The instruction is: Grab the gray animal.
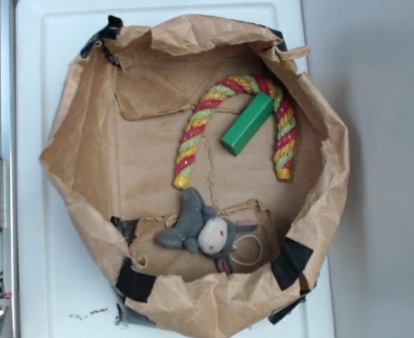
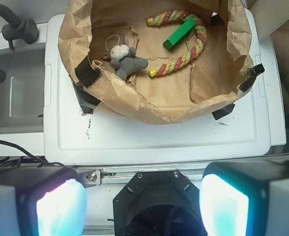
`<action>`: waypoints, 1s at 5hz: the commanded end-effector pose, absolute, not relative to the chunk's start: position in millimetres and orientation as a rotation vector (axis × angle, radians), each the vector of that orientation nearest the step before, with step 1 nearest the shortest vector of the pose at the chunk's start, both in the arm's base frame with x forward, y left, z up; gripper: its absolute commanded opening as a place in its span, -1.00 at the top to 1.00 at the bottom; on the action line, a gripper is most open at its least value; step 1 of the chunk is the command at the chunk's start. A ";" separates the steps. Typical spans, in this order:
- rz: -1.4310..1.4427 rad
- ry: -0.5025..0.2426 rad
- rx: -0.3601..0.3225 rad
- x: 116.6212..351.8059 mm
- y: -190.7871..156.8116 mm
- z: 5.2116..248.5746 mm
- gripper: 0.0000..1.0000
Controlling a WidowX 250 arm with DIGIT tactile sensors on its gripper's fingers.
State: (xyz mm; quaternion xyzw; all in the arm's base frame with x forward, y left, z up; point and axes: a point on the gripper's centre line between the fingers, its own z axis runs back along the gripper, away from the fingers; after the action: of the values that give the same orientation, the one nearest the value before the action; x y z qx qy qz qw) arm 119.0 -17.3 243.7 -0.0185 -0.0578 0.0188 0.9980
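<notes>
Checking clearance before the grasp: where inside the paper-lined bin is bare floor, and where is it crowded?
Bare floor: the wide patch of the paper bin left of the rope arch, and the strip between the arch and the gray animal. Crowded: under the arch, where the green block lies, and the animal's corner, tight against the crumpled wall.

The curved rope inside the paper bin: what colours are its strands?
Red, yellow and light green twisted stripes on the rope, clearest in the exterior view.

So everything sits in the paper bin (image 1: 80,162), which is on the tray (image 1: 38,296). In the exterior view, the plush animal (image 1: 203,229) lies at the near edge, the block (image 1: 247,124) is farther back inside the arched rope (image 1: 235,88).
</notes>
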 end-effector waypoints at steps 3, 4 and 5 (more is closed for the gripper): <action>0.113 -0.127 0.000 185.0 -36.7 226.2 -1.00; 0.116 -0.112 -0.007 212.6 -34.8 218.4 -1.00; 0.116 -0.112 -0.007 212.6 -34.8 218.4 -1.00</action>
State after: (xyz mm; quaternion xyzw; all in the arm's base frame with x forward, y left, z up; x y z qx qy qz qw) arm 207.8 -37.3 206.2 0.0069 -0.0318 0.0511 0.9982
